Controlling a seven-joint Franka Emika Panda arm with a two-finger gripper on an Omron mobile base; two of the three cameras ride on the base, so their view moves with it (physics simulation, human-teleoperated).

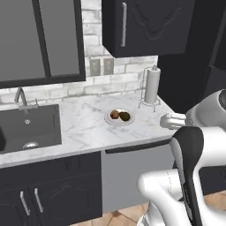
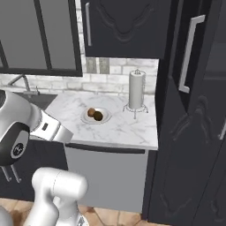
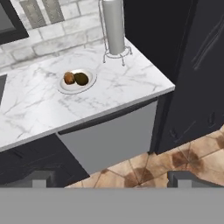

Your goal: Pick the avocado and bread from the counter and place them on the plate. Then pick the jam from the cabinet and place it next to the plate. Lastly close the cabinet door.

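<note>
The pale plate [image 1: 110, 120] [image 2: 104, 118] [image 3: 89, 84] lies on the white marble counter [image 1: 84, 128] [image 2: 123, 128] [image 3: 39, 113]. On it, side by side, sit the orange-brown bread [image 1: 114, 114] [image 2: 91, 112] [image 3: 68, 78] and the dark green avocado [image 1: 125, 116] [image 2: 98, 116] [image 3: 81, 78]. My gripper [image 3: 111, 178] hangs open and empty, back from the counter's front edge and above the floor. The tall black cabinet door [image 2: 194, 114] [image 3: 205, 65] with its long pale handle [image 2: 189, 53] stands to the right of the counter. The jam is hidden.
A paper towel holder [image 1: 152, 86] [image 2: 137, 89] [image 3: 114, 28] stands at the counter's back right corner. A black sink [image 1: 28, 128] is set in at the left. A black wall cabinet [image 1: 145, 26] hangs above the plate. Tiled floor [image 3: 175, 162] lies below.
</note>
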